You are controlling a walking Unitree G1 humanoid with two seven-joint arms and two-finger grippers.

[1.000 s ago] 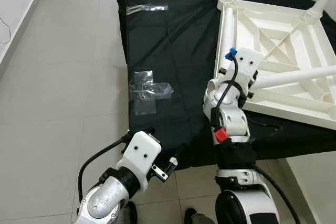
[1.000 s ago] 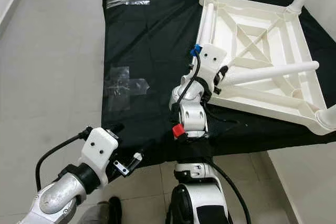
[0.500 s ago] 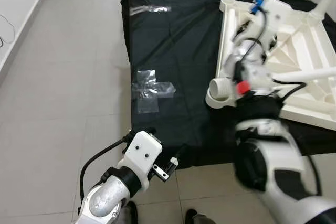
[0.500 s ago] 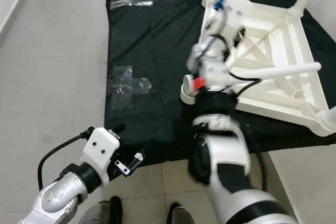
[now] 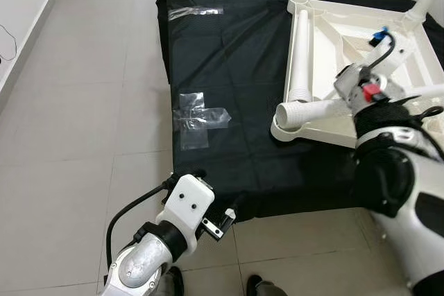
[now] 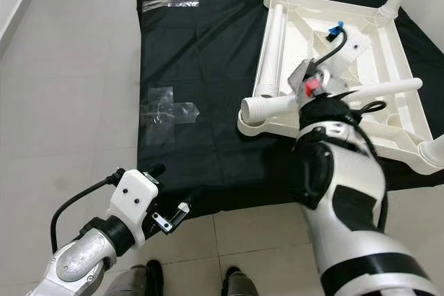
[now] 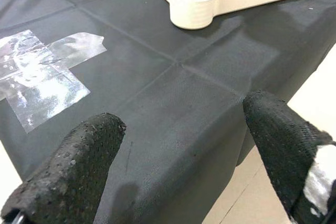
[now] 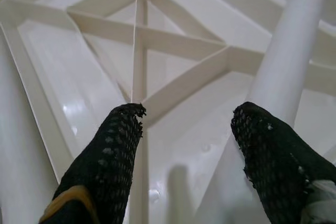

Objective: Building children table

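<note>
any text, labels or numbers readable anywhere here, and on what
None: no words, numbers or brand marks can be read.
The upturned white table top and its legs are plain plastic.
The black cloth bears only clear tape patches, unprinted.
The red tab and the blue tab on the right arm carry no legible mark.

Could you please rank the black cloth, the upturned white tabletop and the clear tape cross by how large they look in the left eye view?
1. black cloth
2. upturned white tabletop, partly cut off at the frame edge
3. clear tape cross
</note>
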